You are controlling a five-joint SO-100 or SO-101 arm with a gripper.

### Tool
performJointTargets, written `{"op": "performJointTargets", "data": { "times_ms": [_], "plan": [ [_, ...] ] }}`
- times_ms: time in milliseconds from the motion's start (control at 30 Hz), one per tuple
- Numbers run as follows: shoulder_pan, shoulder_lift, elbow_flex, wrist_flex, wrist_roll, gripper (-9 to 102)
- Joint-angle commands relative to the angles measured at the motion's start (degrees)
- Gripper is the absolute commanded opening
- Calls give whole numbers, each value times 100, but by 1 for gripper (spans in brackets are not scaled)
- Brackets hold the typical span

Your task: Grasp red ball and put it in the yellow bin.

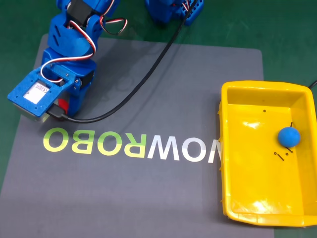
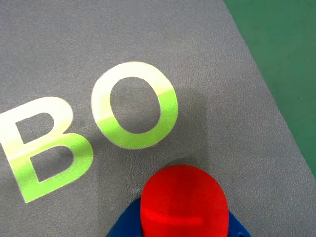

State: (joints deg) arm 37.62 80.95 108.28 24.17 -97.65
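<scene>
In the wrist view the red ball [image 2: 183, 202] sits at the bottom centre, with blue fingers [image 2: 123, 226] pressed against both of its sides, above the grey mat near the letters "BO". My gripper [image 2: 183, 224] is shut on it. In the fixed view the blue arm leans over the mat's left side. Its gripper [image 1: 59, 108] is mostly hidden under the wrist camera housing, where a bit of the red ball [image 1: 62, 104] shows. The yellow bin [image 1: 226, 148] stands at the right edge of the mat, far from the gripper.
A blue ball [image 1: 289, 136] and a few small black screws lie inside the bin. A black cable [image 1: 148, 74] loops across the mat from the arm's base to the wrist. The grey mat [image 1: 148, 198] carries the "WOWROBO" lettering; green table surrounds it.
</scene>
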Motion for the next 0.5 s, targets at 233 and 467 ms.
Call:
{"op": "performJointTargets", "data": {
  "times_ms": [233,467],
  "plan": [
    [-1002,1362,-387,-272,615,0],
    [-2206,2496,-316,-211,932,0]
  ]
}}
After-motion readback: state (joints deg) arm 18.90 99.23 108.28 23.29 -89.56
